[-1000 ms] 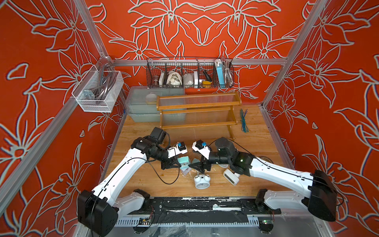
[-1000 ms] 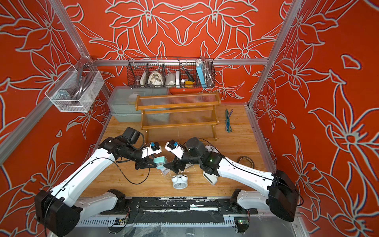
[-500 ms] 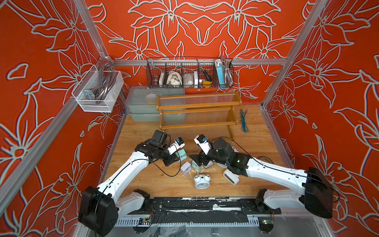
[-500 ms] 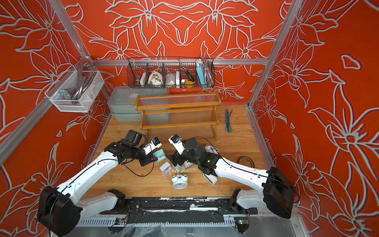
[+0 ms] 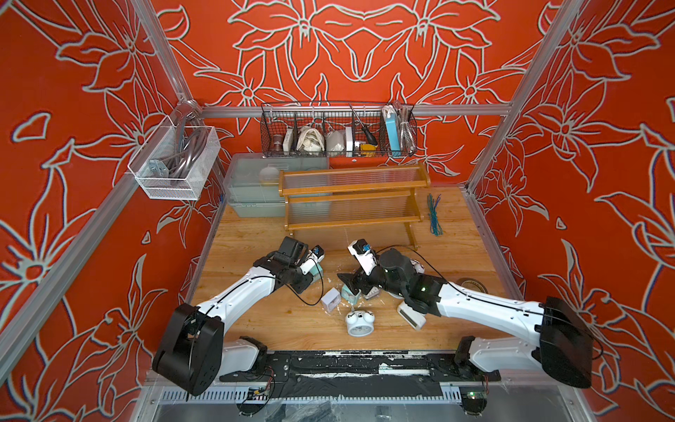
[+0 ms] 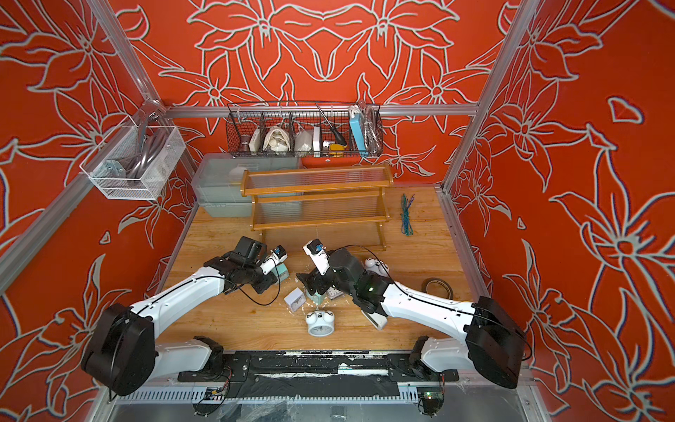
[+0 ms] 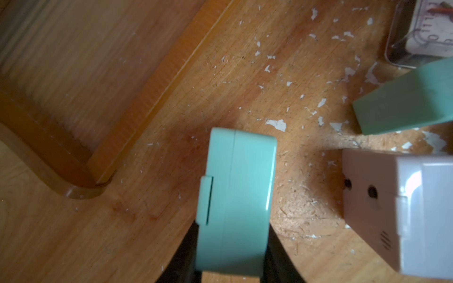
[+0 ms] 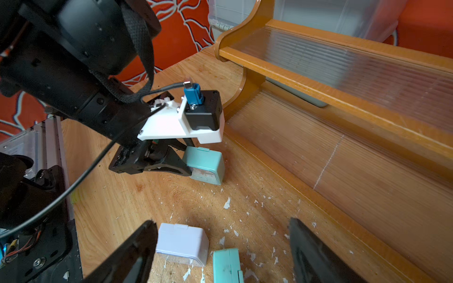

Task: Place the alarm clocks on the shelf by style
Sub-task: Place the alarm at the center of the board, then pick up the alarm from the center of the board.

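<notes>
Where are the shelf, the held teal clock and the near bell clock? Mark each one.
shelf (image 5: 354,223): in a top view, on its lowest front rail.
held teal clock (image 7: 235,201): left wrist view, on the side of its casing.
near bell clock (image 5: 359,324): in a top view, on its round face.

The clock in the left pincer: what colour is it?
The clock is teal; left wrist view.

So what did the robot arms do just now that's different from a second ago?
The left arm, its jaws shut on a teal clock, carried it a little toward the shelf. The right arm, jaws open and empty, edged the same way, over the white square clock and the other teal clock. The white one, the round bell clock and the shelf stayed put.
</notes>
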Robot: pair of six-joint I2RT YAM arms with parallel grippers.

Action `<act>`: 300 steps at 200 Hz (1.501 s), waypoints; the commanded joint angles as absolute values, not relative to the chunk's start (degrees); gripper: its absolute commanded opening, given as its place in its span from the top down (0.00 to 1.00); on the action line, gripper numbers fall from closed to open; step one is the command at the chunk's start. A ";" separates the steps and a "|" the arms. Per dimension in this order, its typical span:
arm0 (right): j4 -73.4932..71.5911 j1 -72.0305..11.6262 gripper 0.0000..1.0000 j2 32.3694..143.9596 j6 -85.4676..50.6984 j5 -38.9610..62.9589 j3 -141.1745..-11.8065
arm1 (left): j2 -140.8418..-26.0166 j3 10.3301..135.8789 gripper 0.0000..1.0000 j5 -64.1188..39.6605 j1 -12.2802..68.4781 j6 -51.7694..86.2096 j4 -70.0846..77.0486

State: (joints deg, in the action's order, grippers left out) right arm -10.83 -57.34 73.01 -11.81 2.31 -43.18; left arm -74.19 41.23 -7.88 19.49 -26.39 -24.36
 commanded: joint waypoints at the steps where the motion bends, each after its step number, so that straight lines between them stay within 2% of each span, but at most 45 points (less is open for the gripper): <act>1: -11.39 -57.66 0.11 72.74 -13.48 0.40 -42.60 | -75.06 41.27 0.65 -7.87 19.42 -26.90 -22.93; 64: -2.00 -57.66 0.07 77.39 -16.98 -0.43 -49.45 | -73.77 41.50 0.54 -12.05 19.42 -27.50 -25.20; 99: 0.46 -57.66 0.07 79.03 -17.80 -1.73 -51.64 | -71.88 41.76 0.50 -12.78 18.95 -27.68 -26.59; 152: 8.14 -57.78 0.01 85.76 -15.27 1.59 -58.88 | -63.05 44.59 0.44 -24.54 9.26 -26.98 -32.31; 179: 9.14 -57.85 0.04 89.21 -11.47 3.82 -61.70 | -61.24 47.05 0.44 -28.66 4.40 -25.93 -35.67; 217: 9.79 -59.11 0.05 95.18 -8.02 6.26 -66.05 | -60.26 47.27 0.44 -33.05 -2.00 -19.03 -33.12; 300: 5.68 -60.38 0.05 106.04 -5.08 6.88 -71.90 | -58.89 45.04 0.44 -30.77 -5.10 -16.70 -30.42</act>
State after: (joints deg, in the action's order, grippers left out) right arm 6.81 -60.34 103.81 -6.35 6.09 -68.73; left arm -59.77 45.63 -30.28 -4.62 -17.69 -31.16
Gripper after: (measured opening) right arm 0.947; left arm 0.560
